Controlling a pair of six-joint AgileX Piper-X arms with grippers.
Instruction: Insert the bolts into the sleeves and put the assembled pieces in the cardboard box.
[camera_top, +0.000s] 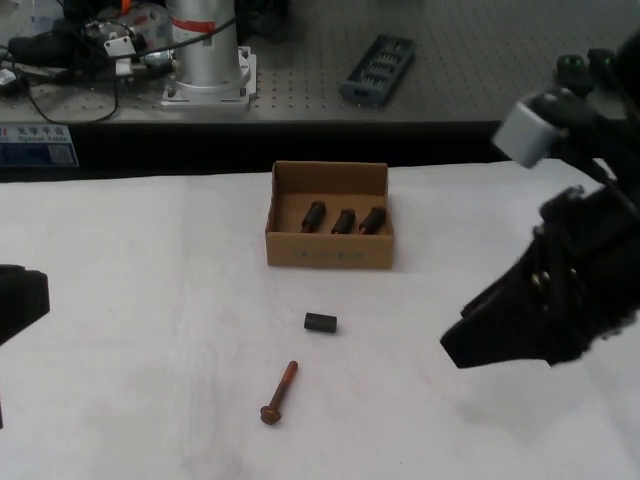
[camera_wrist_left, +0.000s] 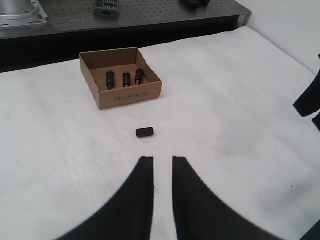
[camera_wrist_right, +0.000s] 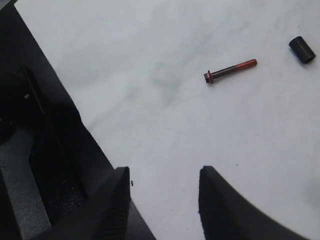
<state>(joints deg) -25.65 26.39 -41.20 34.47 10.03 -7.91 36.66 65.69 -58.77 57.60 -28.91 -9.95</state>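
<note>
Cardboard box sits far centre, three assembled pieces inside; the print on its front is too small to read. Black sleeve lies nearer, red bolt nearest, apart. Left gripper: jaws nearly closed, empty; right gripper: jaws spread, empty.

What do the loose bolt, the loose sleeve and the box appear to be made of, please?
The bolt looks like metal with a reddish-copper coating, darker at its flanged head. The sleeve is matte black and could be plastic, rubber or blackened metal; the look leaves that open. The box is plain brown cardboard with thin, unfinished walls.
</note>
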